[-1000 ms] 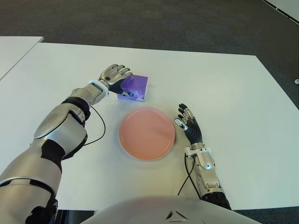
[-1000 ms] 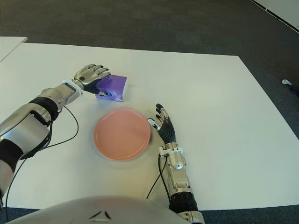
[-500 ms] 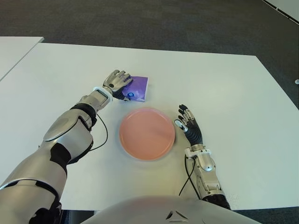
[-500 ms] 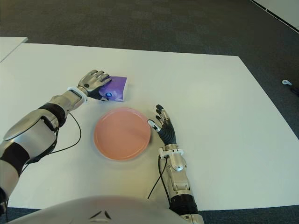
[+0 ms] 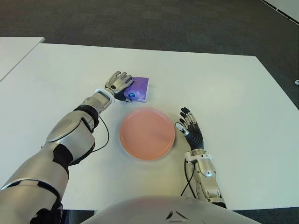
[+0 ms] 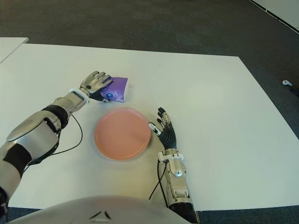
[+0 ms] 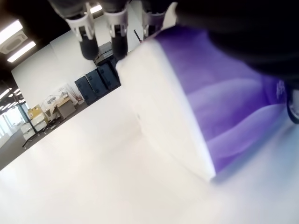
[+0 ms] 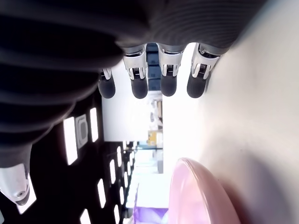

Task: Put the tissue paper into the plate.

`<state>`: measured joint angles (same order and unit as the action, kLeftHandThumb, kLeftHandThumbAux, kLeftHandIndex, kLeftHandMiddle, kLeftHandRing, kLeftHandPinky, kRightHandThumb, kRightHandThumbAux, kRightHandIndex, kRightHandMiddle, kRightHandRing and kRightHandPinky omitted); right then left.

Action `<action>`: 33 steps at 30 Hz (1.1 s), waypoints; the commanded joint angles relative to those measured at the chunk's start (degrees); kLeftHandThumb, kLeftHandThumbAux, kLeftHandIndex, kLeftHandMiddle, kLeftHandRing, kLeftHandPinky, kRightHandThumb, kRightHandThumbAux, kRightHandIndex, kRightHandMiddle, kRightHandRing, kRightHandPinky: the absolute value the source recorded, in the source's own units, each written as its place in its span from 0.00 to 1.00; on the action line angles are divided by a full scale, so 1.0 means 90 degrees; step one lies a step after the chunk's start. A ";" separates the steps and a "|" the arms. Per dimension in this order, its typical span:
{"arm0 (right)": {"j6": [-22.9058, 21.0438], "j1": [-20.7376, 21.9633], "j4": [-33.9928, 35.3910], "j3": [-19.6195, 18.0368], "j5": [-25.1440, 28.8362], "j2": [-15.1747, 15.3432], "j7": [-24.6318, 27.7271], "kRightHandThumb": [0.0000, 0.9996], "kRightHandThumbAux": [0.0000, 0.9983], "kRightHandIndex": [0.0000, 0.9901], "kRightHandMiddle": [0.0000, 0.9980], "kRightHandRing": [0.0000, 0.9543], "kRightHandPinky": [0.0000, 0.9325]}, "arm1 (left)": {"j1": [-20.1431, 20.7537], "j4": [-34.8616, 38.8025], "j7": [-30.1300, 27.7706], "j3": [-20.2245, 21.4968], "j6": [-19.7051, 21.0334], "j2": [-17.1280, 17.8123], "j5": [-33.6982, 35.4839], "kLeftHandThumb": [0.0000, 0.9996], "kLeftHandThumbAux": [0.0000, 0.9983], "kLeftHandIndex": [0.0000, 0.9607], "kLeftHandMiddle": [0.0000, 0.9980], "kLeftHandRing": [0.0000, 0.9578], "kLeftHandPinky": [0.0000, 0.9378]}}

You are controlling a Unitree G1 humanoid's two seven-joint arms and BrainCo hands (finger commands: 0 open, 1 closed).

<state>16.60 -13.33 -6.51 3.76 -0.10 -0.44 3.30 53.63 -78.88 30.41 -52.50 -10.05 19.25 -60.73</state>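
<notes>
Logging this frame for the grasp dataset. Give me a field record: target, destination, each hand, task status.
target: tissue pack, purple and white, on the table beyond the plate
destination: pink plate, nothing in it
left hand: left hand on the pack's left side, fingers over the top, thumb against its near side
right hand: right hand just right of the plate, fingers extended, holding nothing
status: pack not yet in the plate

A broad white table (image 5: 224,93) fills the scene, set on dark grey carpet (image 5: 140,21). The corner of a second white table (image 5: 14,51) shows just beside it at left, and a small white object (image 6: 286,82) lies on the carpet at right.
</notes>
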 commanded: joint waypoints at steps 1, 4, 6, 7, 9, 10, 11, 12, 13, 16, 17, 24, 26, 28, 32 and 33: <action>-0.1148 -0.0710 -0.0337 0.0042 -0.0023 -0.0020 -0.0078 0.00 0.56 0.00 0.00 0.00 0.00 | -0.0536 -0.0115 -0.0083 -0.0223 -0.0241 -0.0235 -0.0174 0.10 0.28 0.00 0.00 0.00 0.00; -0.1236 -0.0764 -0.0246 0.0049 -0.0021 -0.0028 -0.0096 0.00 0.56 0.00 0.00 0.00 0.00 | -0.0562 -0.0111 -0.0040 -0.0228 -0.0284 -0.0257 -0.0161 0.10 0.28 0.00 0.00 0.00 0.00; -0.1265 -0.0790 -0.0207 0.0052 -0.0026 -0.0029 -0.0104 0.00 0.57 0.00 0.00 0.00 0.00 | -0.0578 -0.0111 -0.0020 -0.0237 -0.0296 -0.0271 -0.0166 0.10 0.28 0.00 0.00 0.00 0.00; -0.1272 -0.0802 -0.0190 0.0055 -0.0033 -0.0029 -0.0109 0.00 0.57 0.00 0.00 0.00 0.00 | -0.0590 -0.0111 -0.0009 -0.0242 -0.0303 -0.0278 -0.0167 0.10 0.27 0.00 0.00 0.00 0.00; -0.1288 -0.0827 -0.0156 0.0062 -0.0043 -0.0026 -0.0115 0.00 0.57 0.00 0.00 0.00 0.00 | -0.0611 -0.0112 0.0014 -0.0253 -0.0316 -0.0286 -0.0173 0.10 0.27 0.00 0.00 0.00 0.00; -0.1295 -0.0837 -0.0142 0.0064 -0.0046 -0.0024 -0.0118 0.00 0.57 0.00 0.00 0.00 0.00 | -0.0618 -0.0112 0.0024 -0.0259 -0.0321 -0.0288 -0.0176 0.10 0.27 0.00 0.00 0.00 0.00; -0.1315 -0.0842 -0.0127 0.0065 -0.0053 -0.0025 -0.0130 0.00 0.57 0.00 0.00 0.00 0.00 | -0.0629 -0.0112 0.0035 -0.0266 -0.0330 -0.0288 -0.0181 0.10 0.26 0.00 0.00 0.00 0.00; -0.1333 -0.0858 -0.0099 0.0068 -0.0058 -0.0025 -0.0139 0.00 0.57 0.00 0.00 0.00 0.00 | -0.0636 -0.0112 0.0046 -0.0272 -0.0338 -0.0287 -0.0184 0.10 0.26 0.00 0.00 0.00 0.00; -0.1351 -0.0868 -0.0081 0.0071 -0.0064 -0.0026 -0.0149 0.00 0.57 0.00 0.00 0.00 0.00 | -0.0648 -0.0112 0.0051 -0.0275 -0.0347 -0.0286 -0.0182 0.10 0.26 0.00 0.00 0.00 0.00; -0.1398 -0.0901 -0.0032 0.0082 -0.0072 -0.0032 -0.0173 0.00 0.57 0.00 0.00 0.00 0.00 | -0.0686 -0.0115 0.0053 -0.0273 -0.0378 -0.0281 -0.0169 0.11 0.26 0.00 0.00 0.00 0.00; -0.1414 -0.0921 -0.0008 0.0086 -0.0069 -0.0034 -0.0178 0.00 0.57 0.00 0.00 0.00 0.00 | -0.0701 -0.0114 0.0054 -0.0268 -0.0393 -0.0278 -0.0162 0.11 0.26 0.00 0.00 0.00 0.00; -0.1499 -0.0968 0.0077 0.0115 -0.0047 -0.0021 -0.0183 0.00 0.58 0.00 0.00 0.00 0.00 | -0.0793 -0.0113 0.0102 -0.0234 -0.0478 -0.0252 -0.0108 0.12 0.27 0.00 0.00 0.00 0.00; -0.1514 -0.0976 0.0092 0.0121 -0.0039 -0.0015 -0.0177 0.00 0.58 0.00 0.00 0.00 0.00 | -0.0810 -0.0111 0.0116 -0.0231 -0.0507 -0.0245 -0.0087 0.13 0.28 0.00 0.00 0.00 0.00; -0.1525 -0.0974 0.0095 0.0125 -0.0033 -0.0013 -0.0173 0.00 0.57 0.00 0.00 0.00 0.00 | -0.0821 -0.0111 0.0122 -0.0232 -0.0529 -0.0239 -0.0068 0.13 0.29 0.00 0.00 0.00 0.00; -0.1522 -0.0998 0.0116 0.0127 -0.0014 0.0006 -0.0146 0.00 0.57 0.00 0.00 0.00 0.00 | -0.0851 -0.0108 0.0138 -0.0255 -0.0568 -0.0236 -0.0044 0.14 0.29 0.00 0.00 0.00 0.00; -0.1493 -0.0998 0.0107 0.0131 -0.0009 0.0013 -0.0133 0.00 0.57 0.00 0.00 0.00 0.00 | -0.0873 -0.0113 0.0140 -0.0279 -0.0549 -0.0250 -0.0062 0.14 0.30 0.00 0.00 0.00 0.00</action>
<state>11.92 -17.23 -0.71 4.99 -0.19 -0.71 1.96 51.40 -78.60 34.52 -52.81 -12.24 18.36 -59.12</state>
